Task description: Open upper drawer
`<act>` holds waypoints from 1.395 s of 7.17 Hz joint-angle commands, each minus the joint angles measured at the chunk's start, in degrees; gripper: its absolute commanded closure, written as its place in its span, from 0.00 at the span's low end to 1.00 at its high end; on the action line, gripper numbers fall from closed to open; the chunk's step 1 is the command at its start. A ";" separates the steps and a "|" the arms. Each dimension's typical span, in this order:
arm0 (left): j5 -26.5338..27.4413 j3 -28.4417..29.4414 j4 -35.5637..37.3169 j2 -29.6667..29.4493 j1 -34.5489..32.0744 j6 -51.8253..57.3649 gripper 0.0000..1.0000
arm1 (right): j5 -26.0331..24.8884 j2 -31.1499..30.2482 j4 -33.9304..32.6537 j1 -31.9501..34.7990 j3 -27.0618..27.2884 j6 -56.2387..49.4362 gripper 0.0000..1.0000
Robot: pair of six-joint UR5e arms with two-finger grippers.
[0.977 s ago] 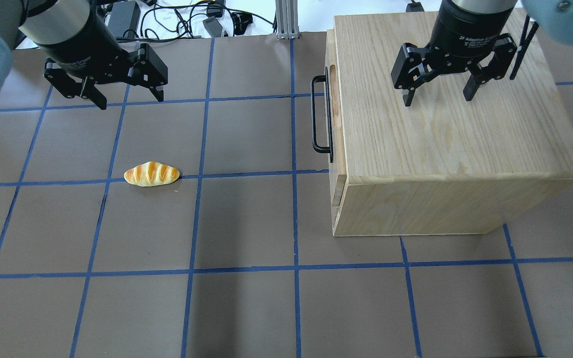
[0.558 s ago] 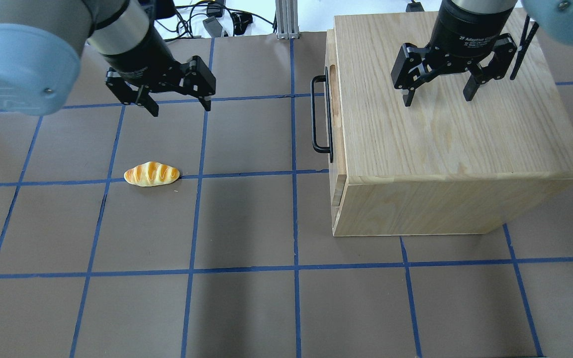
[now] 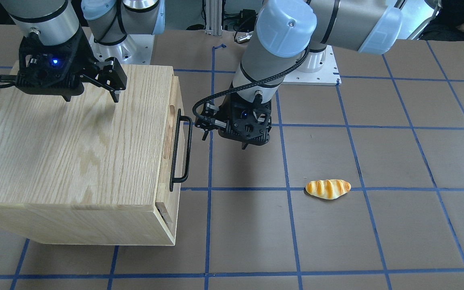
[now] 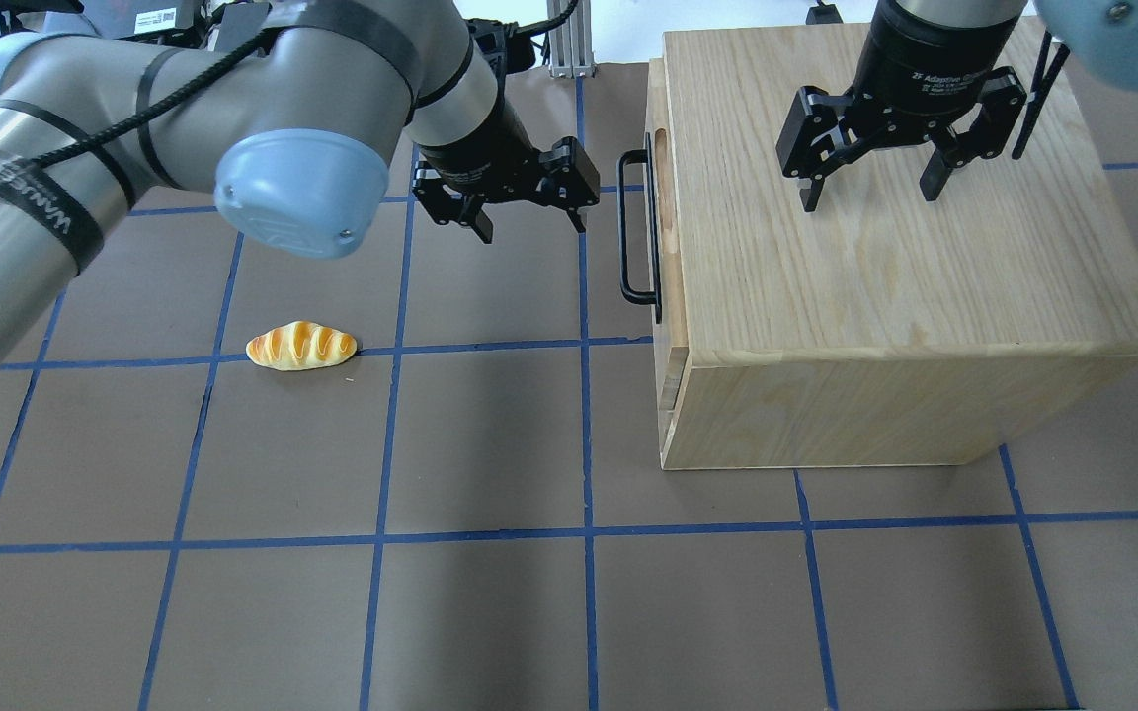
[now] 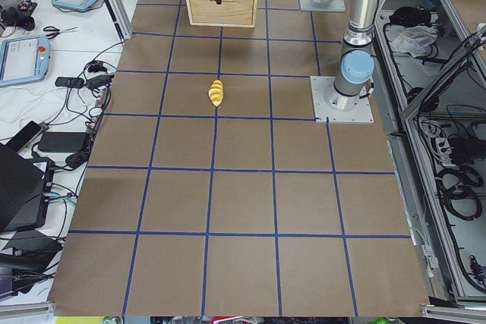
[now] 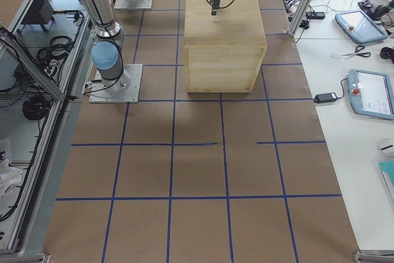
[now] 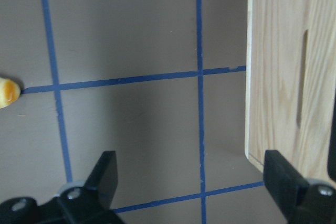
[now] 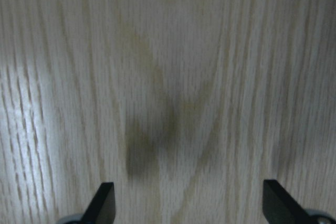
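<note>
The upper drawer [image 4: 666, 188] is the top light-oak front of the wooden cabinet [image 4: 875, 257], with an oblong slot [image 7: 302, 77] and a long black bar handle [image 4: 636, 232]. It sits pushed in. It also shows in the front view [image 3: 170, 133], with its handle [image 3: 179, 149]. My left gripper [image 4: 529, 225] is open and empty, hovering just left of the handle without touching it; it also shows in the front view [image 3: 224, 141]. My right gripper [image 4: 868, 197] is open and empty above the cabinet top; it also shows in the front view [image 3: 91, 98].
A bread roll [image 4: 300, 346] lies on the brown mat left of the cabinet, to the left of my left gripper; it also shows in the front view [image 3: 328, 188]. The lower drawer front is hidden under the upper one in the overhead view. Cables lie beyond the table's far edge.
My left arm has swung right across the table, from the far left to just beside the drawer handle, gripper still open. The right arm, drawer and roll have not moved.
</note>
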 commanded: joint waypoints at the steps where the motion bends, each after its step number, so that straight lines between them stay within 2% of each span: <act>1: -4.21 -0.20 5.14 -2.23 -1.40 -1.09 0.00 | 0.00 0.00 0.00 0.00 -0.03 0.00 0.00; 6: -3.63 -2.04 8.59 -4.18 -0.97 2.84 0.00 | 0.00 0.00 0.00 0.00 -0.03 0.00 0.00; 8: -0.65 -2.92 7.80 -2.95 2.01 3.03 0.00 | 0.00 0.00 0.00 0.00 -0.03 0.00 0.00; 10: -0.28 -3.98 7.19 -1.55 5.70 3.82 0.00 | 0.00 0.00 0.00 0.00 -0.03 0.00 0.00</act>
